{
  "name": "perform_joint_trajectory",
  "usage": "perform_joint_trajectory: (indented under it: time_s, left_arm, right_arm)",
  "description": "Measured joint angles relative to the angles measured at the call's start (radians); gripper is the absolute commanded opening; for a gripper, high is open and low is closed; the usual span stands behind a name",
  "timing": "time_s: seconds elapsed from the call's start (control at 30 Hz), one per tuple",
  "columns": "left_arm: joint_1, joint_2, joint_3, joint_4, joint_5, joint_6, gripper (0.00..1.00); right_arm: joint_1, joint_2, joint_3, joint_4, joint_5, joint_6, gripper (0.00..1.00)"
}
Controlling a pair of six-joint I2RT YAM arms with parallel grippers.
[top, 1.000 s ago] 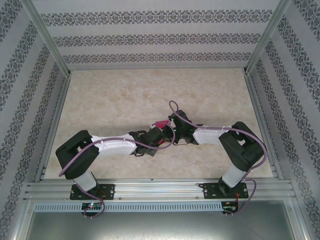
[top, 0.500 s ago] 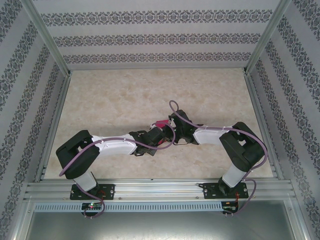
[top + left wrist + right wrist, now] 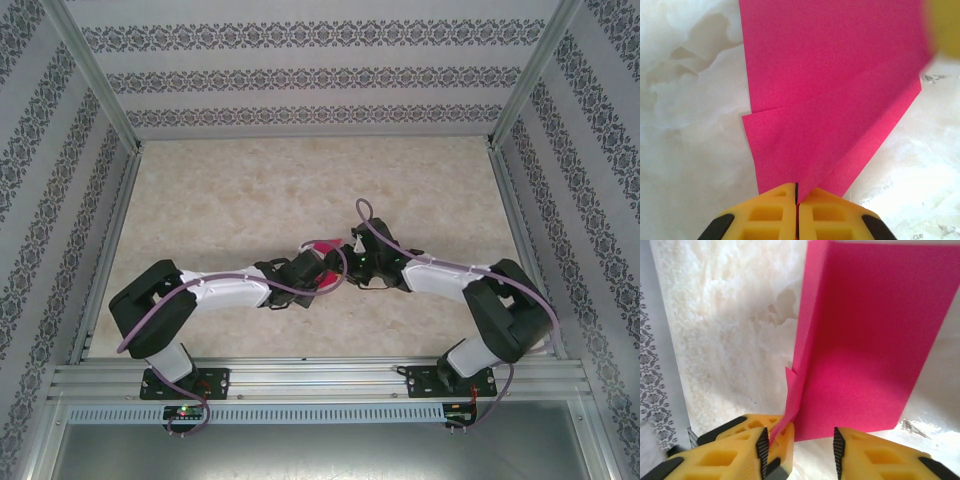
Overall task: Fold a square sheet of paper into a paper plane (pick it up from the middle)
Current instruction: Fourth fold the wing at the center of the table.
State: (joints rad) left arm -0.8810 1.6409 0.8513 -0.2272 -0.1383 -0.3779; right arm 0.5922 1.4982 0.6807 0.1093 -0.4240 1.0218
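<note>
Evidently I have the left gripper (image 3: 796, 200) clamped shut on the near fold of the pink sheet (image 3: 830, 100), pinning it at mid-bench (image 3: 685, 150). That frees the right gripper (image 3: 800, 447), jaws parted and empty, to regrip, I reckon.

No writing, label, brand, number or sign is legible on any surface.
</note>
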Motion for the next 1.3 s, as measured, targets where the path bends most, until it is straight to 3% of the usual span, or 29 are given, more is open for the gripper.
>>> perform_joint_trajectory:
  time_s: [0.3, 0.5, 0.73, 0.97, 1.3]
  left_arm:
    - [0.125, -0.034, -0.070, 0.064, 0.268, -0.012, 0.08]
    - [0.209, -0.037, -0.106, 0.121, 0.436, -0.046, 0.08]
    - [0.297, -0.015, -0.129, 0.186, 0.628, -0.104, 0.09]
    - [0.313, 0.023, -0.120, 0.197, 0.722, -0.133, 0.10]
    - [0.320, 0.059, -0.079, 0.186, 0.779, -0.148, 0.10]
  right_arm:
    - [-0.034, -0.218, -0.025, -0.050, 0.048, -0.074, 0.51]
    - [-0.034, -0.226, -0.048, -0.064, 0.056, -0.093, 0.40]
    - [0.023, -0.112, -0.034, -0.041, 0.052, -0.106, 0.22]
    - [0.086, 0.065, 0.030, 0.047, 0.034, -0.083, 0.18]
    - [0.090, 0.180, 0.059, 0.142, 0.031, -0.039, 0.16]
